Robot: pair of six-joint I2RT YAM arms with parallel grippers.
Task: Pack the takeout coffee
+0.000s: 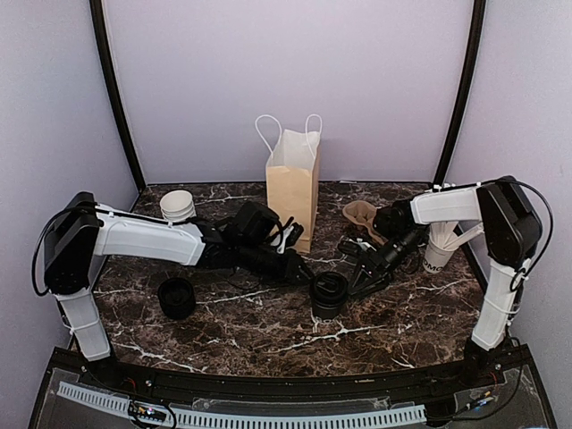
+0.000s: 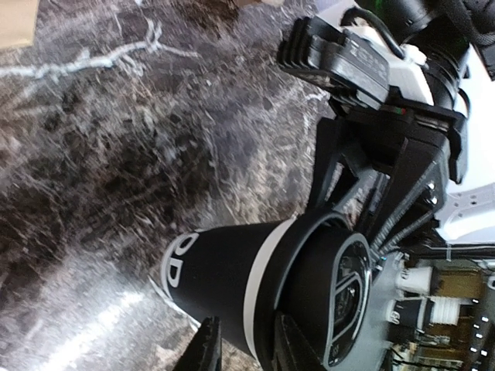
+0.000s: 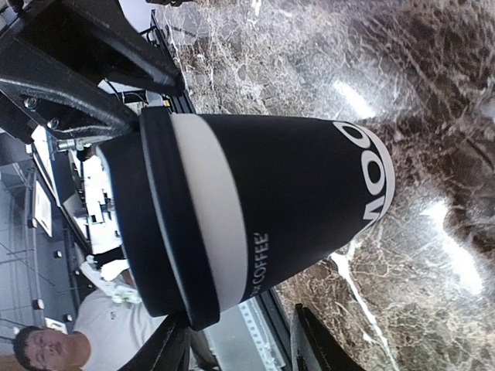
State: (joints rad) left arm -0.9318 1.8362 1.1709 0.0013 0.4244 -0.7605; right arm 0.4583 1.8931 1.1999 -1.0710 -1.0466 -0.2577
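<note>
The left pincer (image 2: 254, 345) is at the takeout coffee's lid, grip impossible to tell; the right pincer (image 3: 241, 340) is half-wide, coffee just ahead.

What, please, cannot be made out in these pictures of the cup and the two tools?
Top external: whether the left tool or right tool touches the takeout coffee; all dark and small.
Left wrist: its fingers, cut off by the bottom edge; grip unclear.
Right wrist: the same; the coffee fills part of the frame.
Top external: the paper bag's inside, hidden by its own wall.
</note>
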